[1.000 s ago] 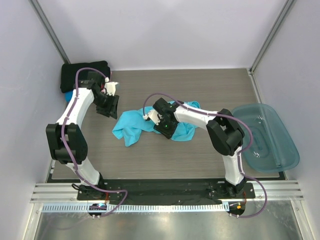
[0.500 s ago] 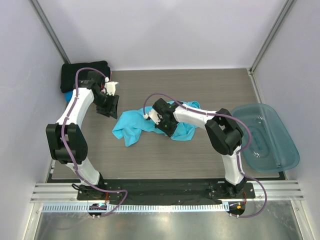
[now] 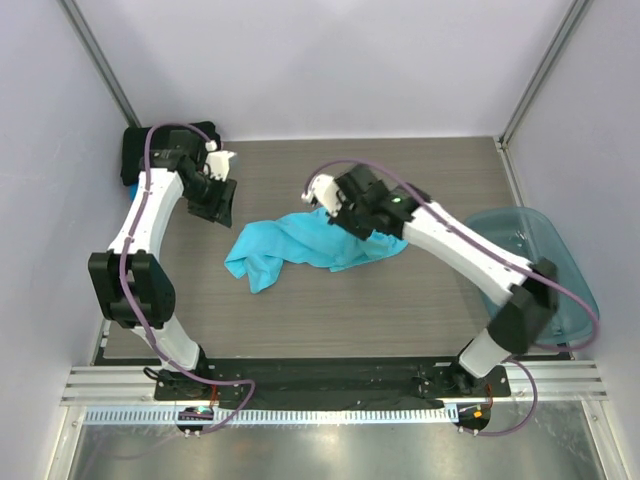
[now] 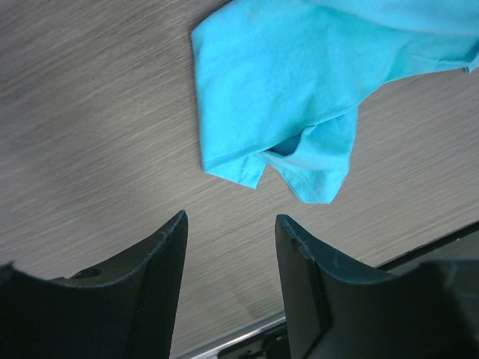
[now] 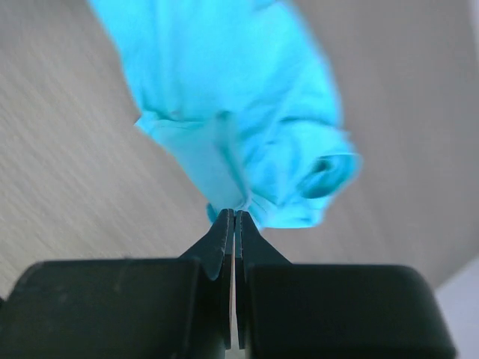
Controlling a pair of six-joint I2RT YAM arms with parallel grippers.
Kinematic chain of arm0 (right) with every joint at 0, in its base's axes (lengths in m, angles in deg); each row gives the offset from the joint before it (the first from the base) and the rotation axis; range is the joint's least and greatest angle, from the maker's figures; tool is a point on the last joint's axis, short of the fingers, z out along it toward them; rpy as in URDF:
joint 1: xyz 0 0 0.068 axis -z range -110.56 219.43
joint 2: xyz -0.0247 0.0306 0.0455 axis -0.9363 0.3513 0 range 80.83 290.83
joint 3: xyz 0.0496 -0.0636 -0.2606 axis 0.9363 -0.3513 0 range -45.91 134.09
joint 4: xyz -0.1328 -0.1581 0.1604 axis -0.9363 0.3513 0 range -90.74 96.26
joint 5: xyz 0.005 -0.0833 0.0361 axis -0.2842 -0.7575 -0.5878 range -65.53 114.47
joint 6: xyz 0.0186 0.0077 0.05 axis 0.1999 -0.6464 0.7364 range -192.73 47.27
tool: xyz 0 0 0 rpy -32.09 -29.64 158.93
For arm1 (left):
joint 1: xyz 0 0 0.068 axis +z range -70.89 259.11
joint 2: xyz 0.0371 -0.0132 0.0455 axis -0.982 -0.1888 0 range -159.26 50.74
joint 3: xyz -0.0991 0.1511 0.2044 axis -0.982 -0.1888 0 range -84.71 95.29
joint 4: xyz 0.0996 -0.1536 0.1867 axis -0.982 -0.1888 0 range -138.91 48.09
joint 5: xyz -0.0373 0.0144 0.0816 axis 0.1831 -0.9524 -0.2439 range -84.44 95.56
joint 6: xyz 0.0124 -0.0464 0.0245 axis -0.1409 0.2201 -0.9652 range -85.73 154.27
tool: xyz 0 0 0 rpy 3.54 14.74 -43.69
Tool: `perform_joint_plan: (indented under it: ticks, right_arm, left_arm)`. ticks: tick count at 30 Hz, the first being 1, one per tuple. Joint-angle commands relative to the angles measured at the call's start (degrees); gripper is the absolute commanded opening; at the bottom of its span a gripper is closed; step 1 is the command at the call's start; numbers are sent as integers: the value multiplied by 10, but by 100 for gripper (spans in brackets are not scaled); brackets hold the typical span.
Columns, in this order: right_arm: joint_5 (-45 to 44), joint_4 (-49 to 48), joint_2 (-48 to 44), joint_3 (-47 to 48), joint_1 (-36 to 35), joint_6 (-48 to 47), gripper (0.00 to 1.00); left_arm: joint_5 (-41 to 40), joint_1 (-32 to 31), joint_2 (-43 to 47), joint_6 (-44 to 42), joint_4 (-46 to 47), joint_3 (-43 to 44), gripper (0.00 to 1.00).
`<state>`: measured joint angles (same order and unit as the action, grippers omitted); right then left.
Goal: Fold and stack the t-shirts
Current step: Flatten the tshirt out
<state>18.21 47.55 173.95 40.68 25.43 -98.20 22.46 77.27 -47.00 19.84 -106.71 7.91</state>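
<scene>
We see the turquoise t-shirt [image 3: 300, 242] crumpled near the middle of the table [image 3: 400, 310], stretched from a loose heap at its 8 o'clock end up towards its 2 o'clock end. There the right gripper [image 3: 358, 222] has it. In the right wrist view its fingers [image 5: 224, 239] are pressed together on a pinch of the cloth, and the rest of the shirt [image 5: 239, 112] hangs bunched beyond the tips, with a rolled hem or sleeve opening at 2 o'clock of the pinch.

The left gripper [image 3: 218, 205] hovers at 10 o'clock of the shirt, apart from it. In the left wrist view its two fingers [image 4: 161, 262] stand spread with bare wood grain between them, and the shirt's corner [image 4: 299, 97] lies at 1 o'clock of the gap, not touching them.

A folded black t-shirt [image 3: 140, 150] sits in the table's 10 o'clock corner, just behind the left arm. A translucent teal tub [image 3: 560, 300] rests at the table's 3 o'clock edge, well apart from the turquoise shirt.
</scene>
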Motion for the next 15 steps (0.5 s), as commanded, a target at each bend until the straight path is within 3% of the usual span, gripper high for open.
perform_joint_plan:
  ticks: [1,6,15]
  right_arm:
    - [-54,10,-81,50,1,-21,1]
    - [-84,-46,-95,72,8,-28,1]
    - [-72,-70,58,301,87,-49,1]
  left_arm:
    - [6,2,28,-44,-35,24,52]
    - [20,-5,50,-75,-68,-22,52]
    - [-26,-68,52,-77,-44,-129,50]
